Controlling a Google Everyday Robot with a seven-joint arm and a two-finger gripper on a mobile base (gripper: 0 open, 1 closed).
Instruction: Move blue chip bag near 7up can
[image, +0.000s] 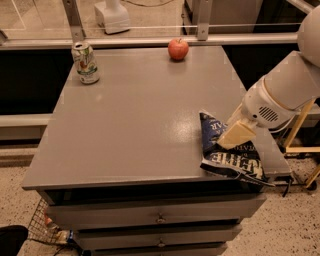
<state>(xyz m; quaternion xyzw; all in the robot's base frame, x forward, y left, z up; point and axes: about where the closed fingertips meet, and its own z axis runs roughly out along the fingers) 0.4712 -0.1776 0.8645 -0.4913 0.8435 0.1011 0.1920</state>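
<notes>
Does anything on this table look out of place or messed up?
The blue chip bag lies crumpled at the front right corner of the table, its lower edge hanging over the rim. The gripper is down on its upper part. The 7up can stands upright at back left, the apple at the back edge; both look fine.

bench (130, 125): smooth grey top, semi-gloss, with a soft glare patch just left of the gripper (235, 135). gripper: matt cream plastic, down on the bag at the bench's front right corner. arm shell (287, 92) behind it: smooth white plastic. bag (235, 164) under it: crinkly navy film, slight sheen. can (86, 62), far back-left of gripper: shiny printed metal. apple (178, 49), back-left of gripper: smooth red skin.
</notes>
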